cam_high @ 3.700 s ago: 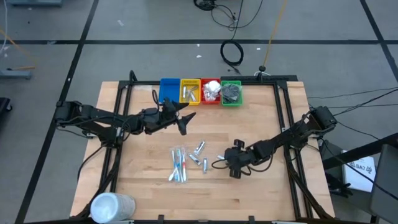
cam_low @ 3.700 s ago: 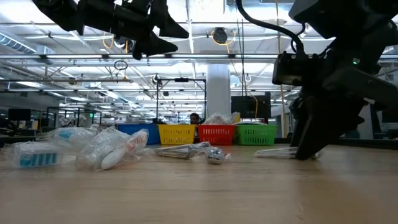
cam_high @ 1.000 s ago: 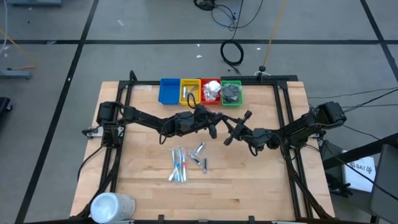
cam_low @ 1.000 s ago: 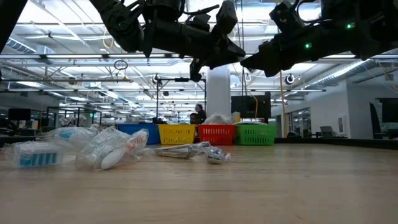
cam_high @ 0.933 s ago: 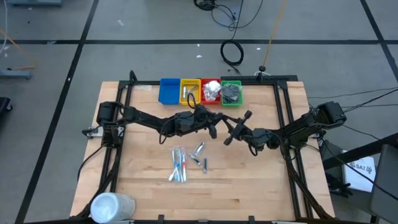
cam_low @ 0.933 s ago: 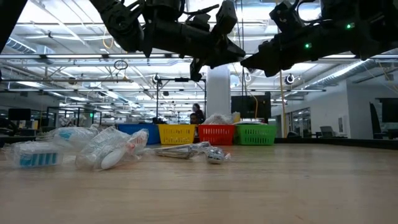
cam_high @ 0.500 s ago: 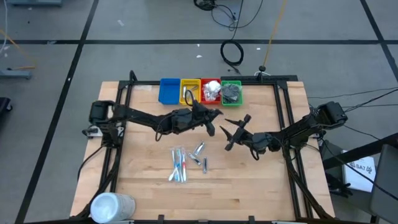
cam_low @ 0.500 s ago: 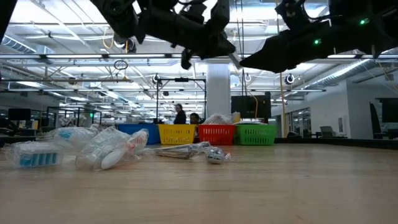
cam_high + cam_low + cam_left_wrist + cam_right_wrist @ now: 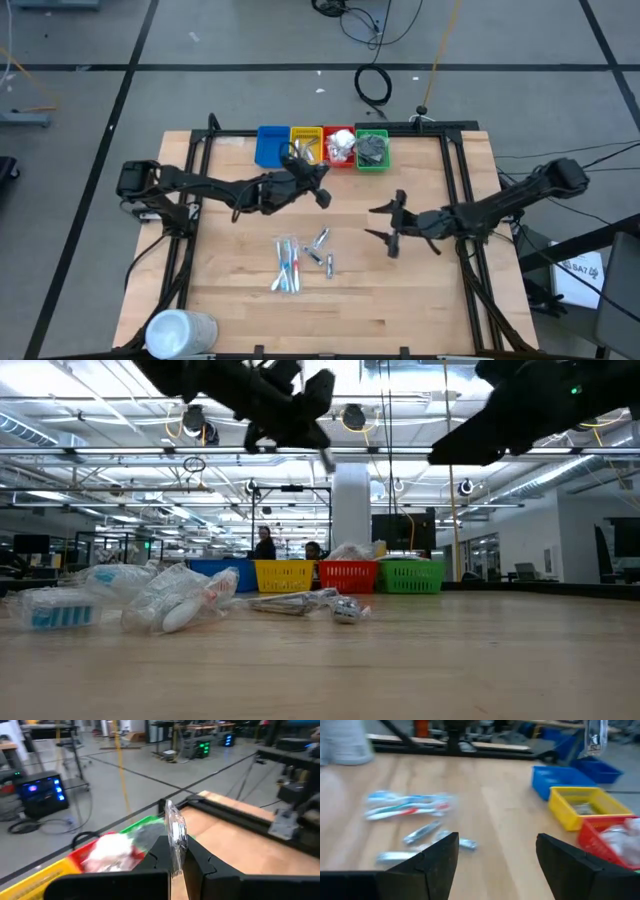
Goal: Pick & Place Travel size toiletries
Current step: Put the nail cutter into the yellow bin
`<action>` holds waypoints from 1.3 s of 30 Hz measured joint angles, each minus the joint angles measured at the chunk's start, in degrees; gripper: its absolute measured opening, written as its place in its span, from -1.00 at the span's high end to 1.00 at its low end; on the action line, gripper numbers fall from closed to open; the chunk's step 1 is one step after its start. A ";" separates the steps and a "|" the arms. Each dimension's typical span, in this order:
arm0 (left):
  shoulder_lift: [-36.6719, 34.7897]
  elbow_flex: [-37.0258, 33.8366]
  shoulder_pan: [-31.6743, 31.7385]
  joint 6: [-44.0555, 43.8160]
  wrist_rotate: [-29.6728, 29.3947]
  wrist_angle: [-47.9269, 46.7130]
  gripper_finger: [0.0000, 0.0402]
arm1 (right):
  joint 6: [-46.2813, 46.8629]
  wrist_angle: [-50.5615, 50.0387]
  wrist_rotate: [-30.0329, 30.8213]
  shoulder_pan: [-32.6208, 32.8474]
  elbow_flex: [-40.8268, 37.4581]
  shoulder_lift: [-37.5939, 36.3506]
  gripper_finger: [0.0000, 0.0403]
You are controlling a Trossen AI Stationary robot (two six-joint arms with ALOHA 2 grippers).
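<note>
My left gripper [image 9: 322, 194] hangs above the table just near of the yellow bin [image 9: 305, 146] and is shut on a slim clear-wrapped item [image 9: 175, 827]. In the low view the item [image 9: 327, 458] pokes out below the gripper [image 9: 300, 415]. My right gripper [image 9: 386, 228] stands open and empty above the table's right middle. More travel size toiletries lie on the wood at the table's middle: clear-wrapped blue and red sticks [image 9: 288, 265] and short silver tubes [image 9: 321, 250]. My left gripper pinches the clear-wrapped item between its two fingers at its lower end [image 9: 174, 854]. The rest of the item sticks out past the fingertips. It is lifted clear of the table.
Blue [image 9: 271, 146], yellow, red [image 9: 339, 146] and green [image 9: 371, 148] bins stand in a row at the far edge; the red one holds white packets, the green one dark things. A large white cylinder [image 9: 180, 330] lies at the near left corner.
The two grippers were together above the table's middle. My right gripper has opened and drawn back toward the table's right and near edge. My left gripper has gone toward the left and the far edge, nearer the bins, taking the clear-wrapped item along.
</note>
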 joint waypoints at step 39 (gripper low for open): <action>-5.77 -4.32 22.81 -27.49 11.59 -22.23 0.96 | 6.29 5.87 -14.75 1.20 -19.02 -25.72 -0.10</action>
